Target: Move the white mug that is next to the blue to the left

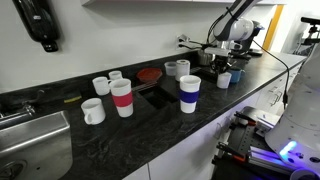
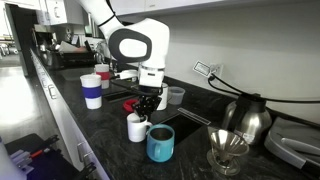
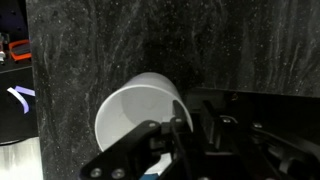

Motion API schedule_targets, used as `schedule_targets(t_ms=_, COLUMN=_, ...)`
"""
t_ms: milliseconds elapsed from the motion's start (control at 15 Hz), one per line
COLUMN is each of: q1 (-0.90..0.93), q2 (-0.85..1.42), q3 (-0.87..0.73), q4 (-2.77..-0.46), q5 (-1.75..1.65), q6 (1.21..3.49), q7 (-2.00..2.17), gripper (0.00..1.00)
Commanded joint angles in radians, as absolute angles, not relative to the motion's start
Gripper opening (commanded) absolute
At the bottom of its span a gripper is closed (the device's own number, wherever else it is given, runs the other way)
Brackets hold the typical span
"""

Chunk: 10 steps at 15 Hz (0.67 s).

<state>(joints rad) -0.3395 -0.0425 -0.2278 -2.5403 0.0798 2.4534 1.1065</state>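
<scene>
The small white mug [image 2: 136,127] stands on the dark counter right next to the small blue mug [image 2: 160,143]. Both are small and far off in an exterior view, the white mug [image 1: 237,73] [image 1: 224,79] beside the blue mug. My gripper [image 2: 146,108] hangs just above the white mug. In the wrist view the white mug [image 3: 138,112] fills the centre, seen from above, and the gripper [image 3: 188,125] is open with its fingers astride the mug's right-hand rim. Only a sliver of blue shows at the bottom edge there.
A tall cup with a blue band [image 1: 189,93], a tall cup with a red band [image 1: 122,98] and other white mugs [image 1: 92,111] stand along the counter. There is a sink [image 1: 30,140], a metal kettle [image 2: 250,120], a metal dripper [image 2: 227,150] and a clear cup [image 2: 176,96].
</scene>
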Motion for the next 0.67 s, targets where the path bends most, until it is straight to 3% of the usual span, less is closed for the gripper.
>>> schedule_targets(t_ms=0, q1=-0.315, q2=-0.074, q3=-0.240, q4=-2.546, q5=0.096, q6=2.454, q7=1.060, gripper=0.00)
schedule_targets(t_ms=600, q1=-0.187, q2=-0.190, q3=-0.145, q4=-2.582, q5=0.081, q6=2.450, q7=0.834, gripper=0.01)
